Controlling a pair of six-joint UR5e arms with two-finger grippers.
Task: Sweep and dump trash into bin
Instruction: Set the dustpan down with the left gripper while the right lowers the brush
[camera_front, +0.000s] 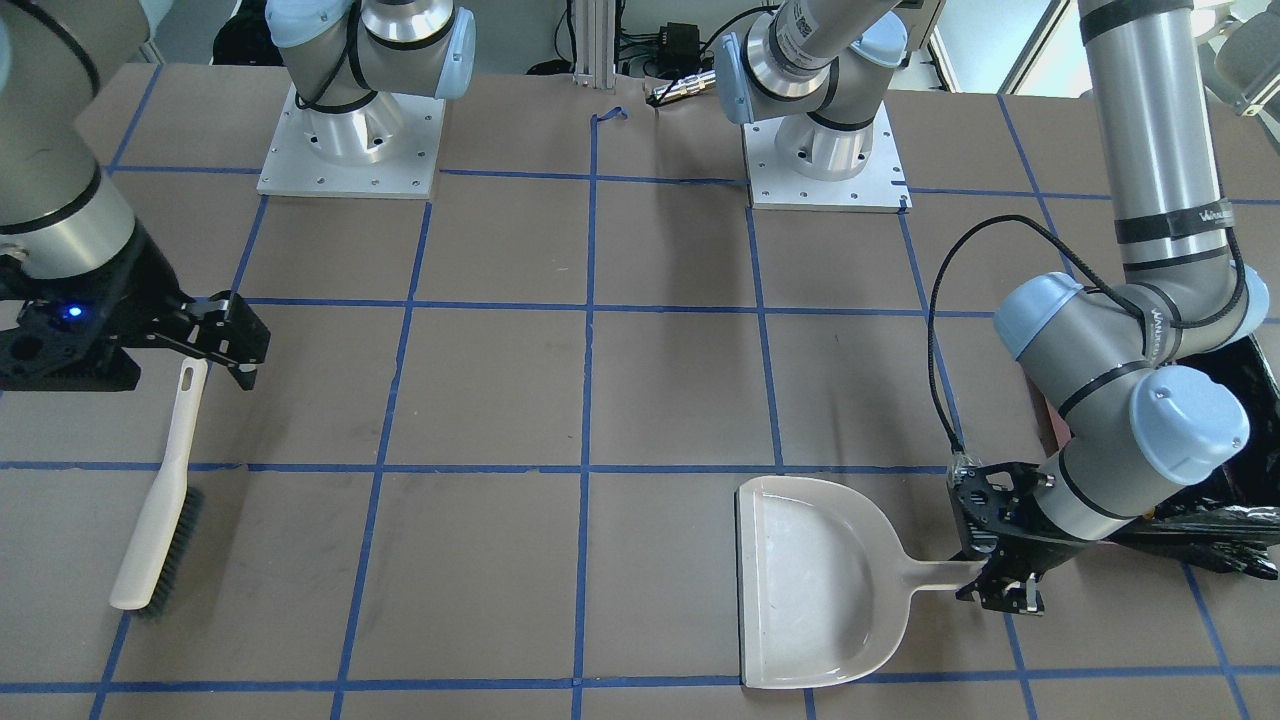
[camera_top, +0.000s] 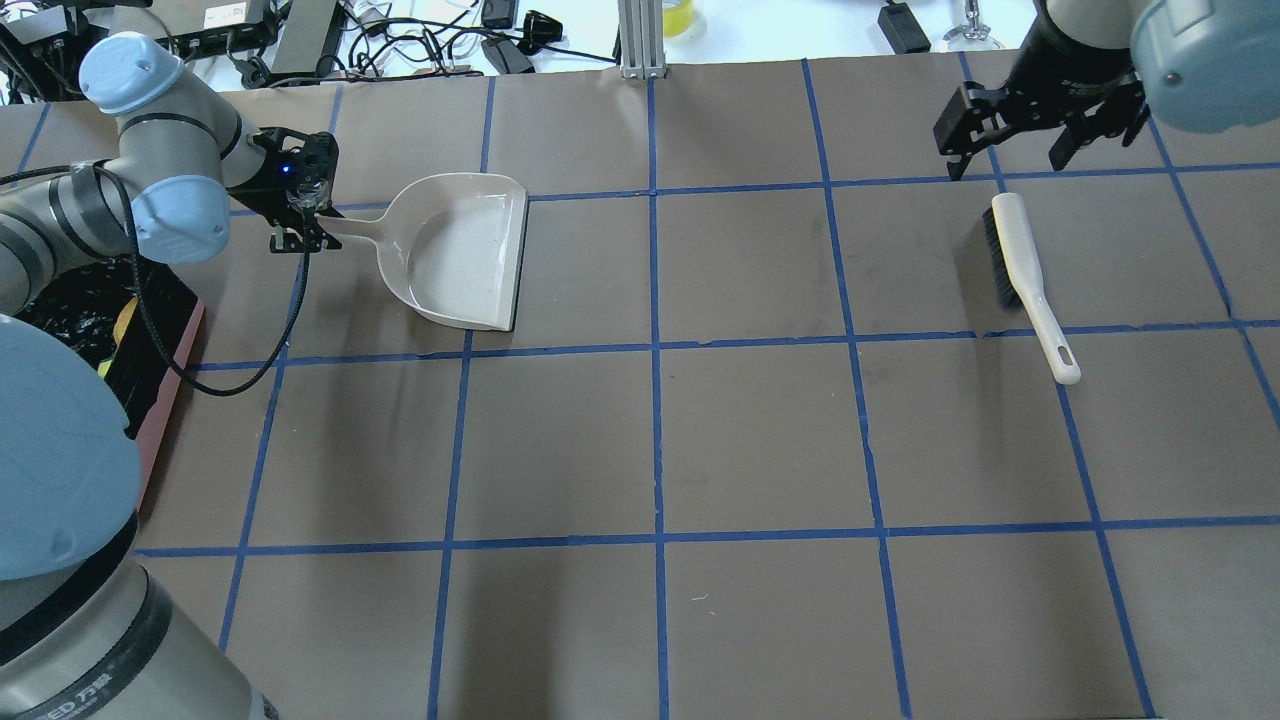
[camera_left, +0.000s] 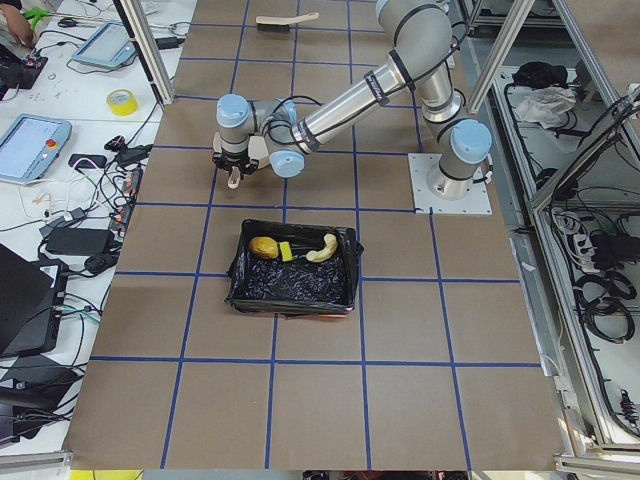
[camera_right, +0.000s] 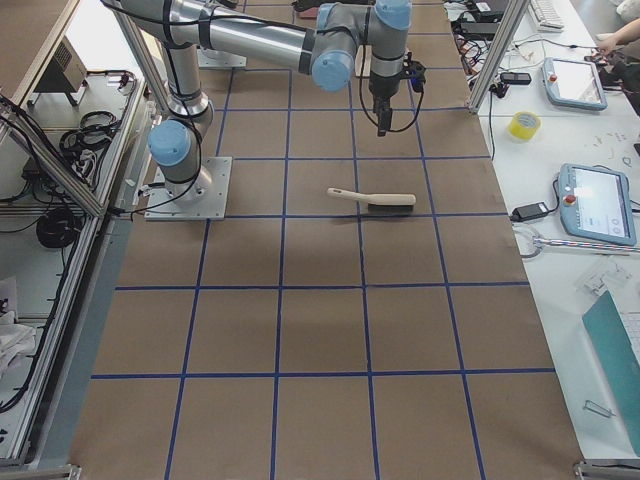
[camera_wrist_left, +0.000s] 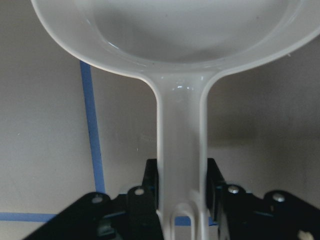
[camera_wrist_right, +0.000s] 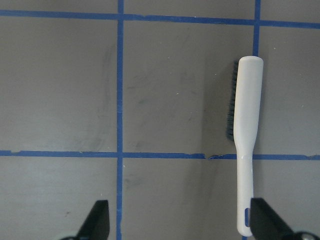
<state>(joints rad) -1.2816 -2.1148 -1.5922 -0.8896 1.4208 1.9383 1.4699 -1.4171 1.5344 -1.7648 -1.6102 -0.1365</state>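
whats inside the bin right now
The bag-lined bin holds a yellow-brown lump, a yellow sponge and a tan curved piece; anything beneath them is hidden.

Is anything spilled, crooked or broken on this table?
Nothing stands out. The trash lies inside the bin, the dustpan is held with the left tool closed on its handle, and the brush lies on its side by the open right tool.
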